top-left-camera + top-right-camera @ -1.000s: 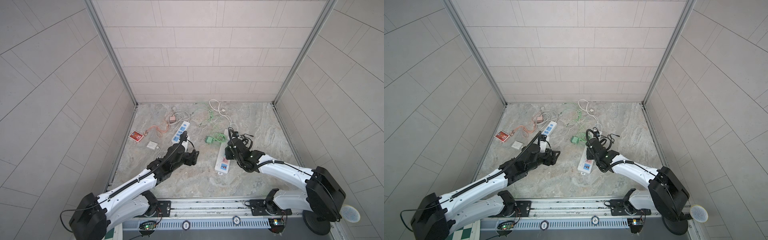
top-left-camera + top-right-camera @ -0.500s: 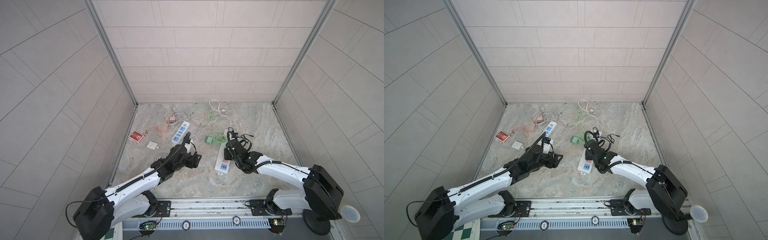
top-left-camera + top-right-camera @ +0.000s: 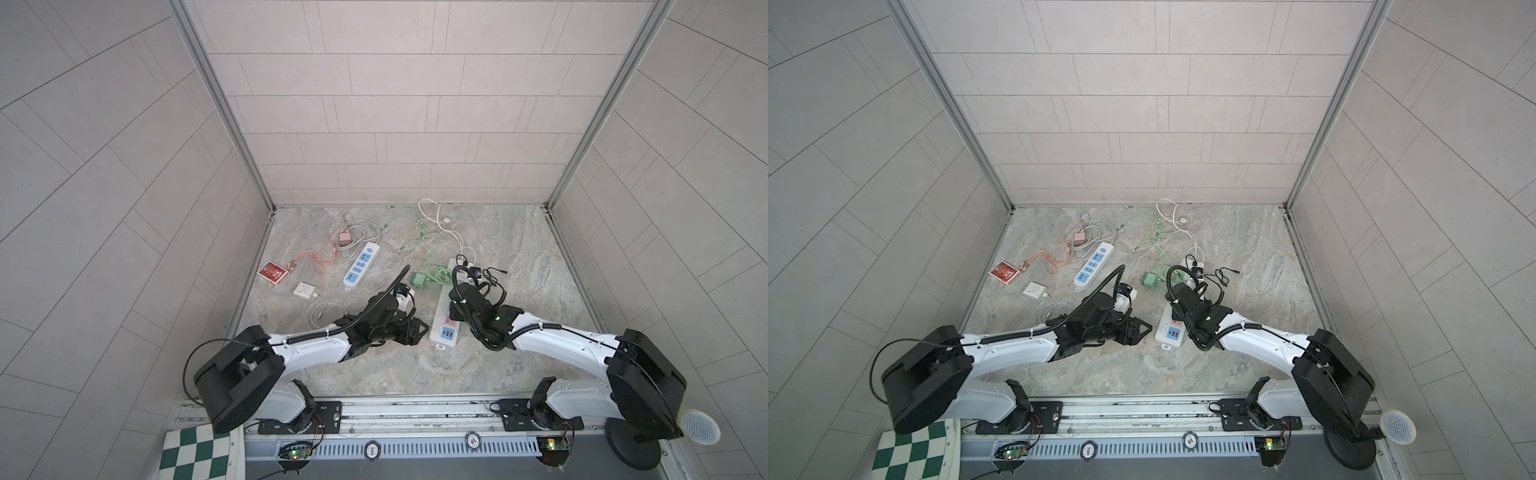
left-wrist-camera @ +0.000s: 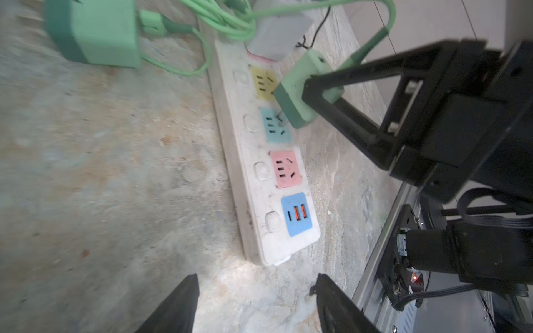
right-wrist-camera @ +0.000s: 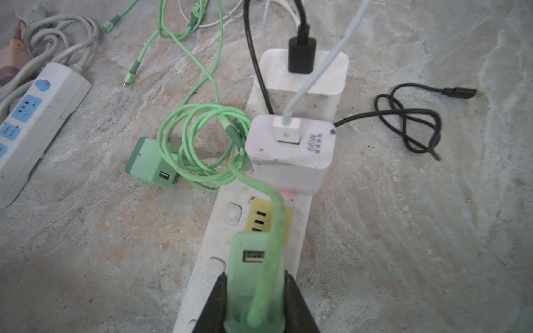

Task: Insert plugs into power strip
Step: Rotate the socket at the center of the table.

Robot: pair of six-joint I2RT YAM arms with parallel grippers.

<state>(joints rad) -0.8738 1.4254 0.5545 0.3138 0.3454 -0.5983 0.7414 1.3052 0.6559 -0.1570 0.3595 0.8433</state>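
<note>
White power strip (image 4: 253, 199) with coloured sockets lies flat. Left gripper (image 4: 256, 278) sits off its USB end, jaws apart, nothing between them. Right gripper (image 5: 255, 281) is above its middle, jaws clamped on mint green plug (image 4: 297, 77), which is tilted with prongs at the teal socket, not flush. White adapters (image 5: 291, 150) are seated at its far end. Loose green adapter (image 5: 150, 164) lies just beside it.

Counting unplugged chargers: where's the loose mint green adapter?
In both top views the loose mint green adapter lies left of the coloured-socket strip, right of the blue-socket strip.
</note>
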